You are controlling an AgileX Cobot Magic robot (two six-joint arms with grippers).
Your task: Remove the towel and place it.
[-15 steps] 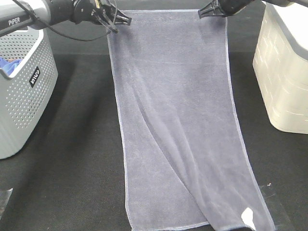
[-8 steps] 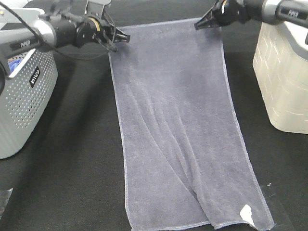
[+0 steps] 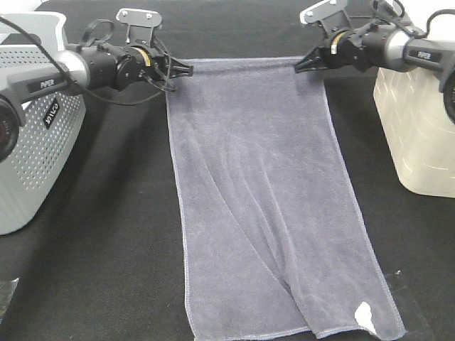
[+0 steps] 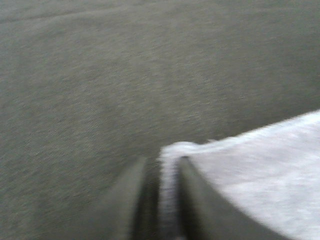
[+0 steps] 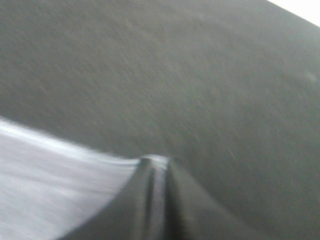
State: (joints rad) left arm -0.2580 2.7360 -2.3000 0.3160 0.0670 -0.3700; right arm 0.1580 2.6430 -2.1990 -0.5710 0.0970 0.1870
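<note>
The grey-lavender towel (image 3: 263, 199) lies spread lengthwise down the black table, with a small white tag (image 3: 366, 315) at its near right corner. My left gripper (image 3: 183, 71) is shut on the towel's far left corner; the left wrist view shows the hem (image 4: 170, 200) pinched between its fingers (image 4: 130, 200). My right gripper (image 3: 302, 67) is shut on the far right corner, with the towel's edge (image 5: 157, 172) clamped between the jaws in the right wrist view. Both corners are held raised above the table.
A grey perforated basket (image 3: 35, 142) stands at the left edge. A cream bin (image 3: 419, 121) stands at the right edge. The black tablecloth (image 3: 106, 249) surrounds the towel on both sides.
Both grippers have moved toward the near side and lowered, carrying the towel's far corners with them. The towel's far edge now lies lower and nearer. The near end has not shifted much.
</note>
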